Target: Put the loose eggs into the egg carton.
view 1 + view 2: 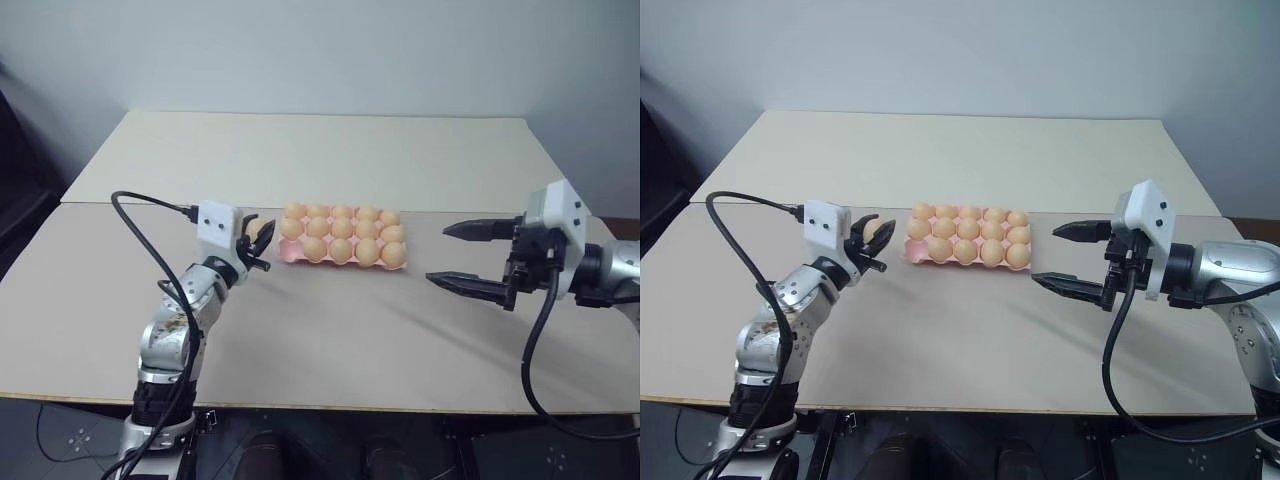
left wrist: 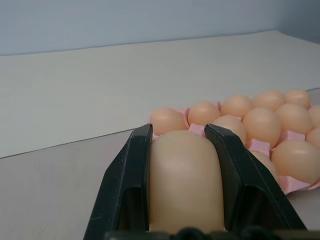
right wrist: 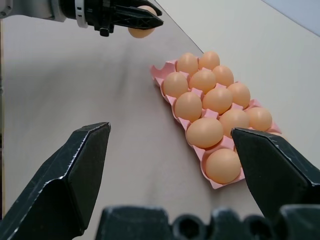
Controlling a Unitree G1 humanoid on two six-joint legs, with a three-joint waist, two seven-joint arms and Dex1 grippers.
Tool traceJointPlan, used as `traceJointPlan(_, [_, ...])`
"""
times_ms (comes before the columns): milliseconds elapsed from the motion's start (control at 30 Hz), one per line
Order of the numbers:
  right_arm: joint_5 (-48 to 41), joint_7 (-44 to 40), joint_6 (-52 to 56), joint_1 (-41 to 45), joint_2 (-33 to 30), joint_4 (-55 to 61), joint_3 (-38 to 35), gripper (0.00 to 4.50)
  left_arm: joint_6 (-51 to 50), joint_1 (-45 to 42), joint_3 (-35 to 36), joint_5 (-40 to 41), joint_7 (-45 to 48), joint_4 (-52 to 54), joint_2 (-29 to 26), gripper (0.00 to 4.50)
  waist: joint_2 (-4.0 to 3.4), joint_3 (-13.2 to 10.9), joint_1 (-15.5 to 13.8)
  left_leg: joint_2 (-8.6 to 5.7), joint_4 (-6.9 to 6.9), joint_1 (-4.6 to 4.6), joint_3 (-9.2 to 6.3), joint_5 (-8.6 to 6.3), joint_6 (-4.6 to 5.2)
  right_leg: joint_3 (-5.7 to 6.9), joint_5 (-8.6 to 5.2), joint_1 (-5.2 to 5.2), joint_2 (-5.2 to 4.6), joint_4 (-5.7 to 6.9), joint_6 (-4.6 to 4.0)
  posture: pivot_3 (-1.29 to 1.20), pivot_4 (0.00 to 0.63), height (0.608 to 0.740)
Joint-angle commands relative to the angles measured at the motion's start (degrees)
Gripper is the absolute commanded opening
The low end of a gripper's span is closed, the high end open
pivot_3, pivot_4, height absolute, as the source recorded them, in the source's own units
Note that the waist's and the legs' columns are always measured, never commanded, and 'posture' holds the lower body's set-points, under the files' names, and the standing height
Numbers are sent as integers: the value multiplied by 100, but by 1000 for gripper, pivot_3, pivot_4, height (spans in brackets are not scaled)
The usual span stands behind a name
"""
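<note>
Left gripper (image 1: pixel 873 253) pinching an egg (image 2: pixel 186 180) just beside the egg carton (image 3: pixel 167 98), near its one empty corner cup; right gripper (image 1: pixel 1072 258) spread wide, holding nothing. Risk: cracking under squeeze, or bumping neighbouring eggs if lowered off-centre.

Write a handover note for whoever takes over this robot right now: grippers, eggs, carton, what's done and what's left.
Left gripper: shut on an egg, held above the table just off the egg carton's left end.
Right gripper: open, empty, hovering off the carton's right end.
Done: fourteen cups hold eggs.
Left: the front-left corner cup is empty; the held egg probably goes there.
</note>
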State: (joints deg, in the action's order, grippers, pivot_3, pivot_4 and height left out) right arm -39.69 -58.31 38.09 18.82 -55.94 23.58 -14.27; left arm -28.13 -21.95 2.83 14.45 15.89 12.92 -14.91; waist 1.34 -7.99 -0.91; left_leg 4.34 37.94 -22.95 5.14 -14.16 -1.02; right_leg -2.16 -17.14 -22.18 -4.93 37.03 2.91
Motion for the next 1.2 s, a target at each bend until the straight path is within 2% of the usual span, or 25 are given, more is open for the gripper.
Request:
traceJointPlan(33, [-181, 66, 17, 1, -12, 226, -241, 4500, 516, -156, -249, -195, 40, -158, 162, 1377, 0, 0, -1, 0, 0, -2, -1, 0, 0, 1, 0, 0, 0, -1, 0, 0, 150, 740])
traceJointPlan(200, [-227, 133, 57, -68, -44, 270, -309, 4500, 766, -463, -499, -473, -74, -701, 432, 1303, 1, 0, -9, -1, 0, -5, -1, 1, -2, 2, 0, -1, 0, -2, 0, 0, 150, 740])
traceJointPlan(533, [-308, 194, 125, -94, -170, 255, -434, 4500, 192, -993, -764, -852, -314, -1387, 720, 1287, 1, 0, -4, -2, 0, -5, -3, 2, -3, 3, 0, -2, 0, -2, 1, 0, 150, 740])
traceJointPlan(1200, [-317, 75, 173, -102, -349, 158, -502, 4500, -832, -1001, -498, -857, -769, -1148, 933, 1278, 1, 0, -13, -2, 0, -5, -4, 3, -5, 3, 0, -1, 0, -3, 1, 0, 150, 740])
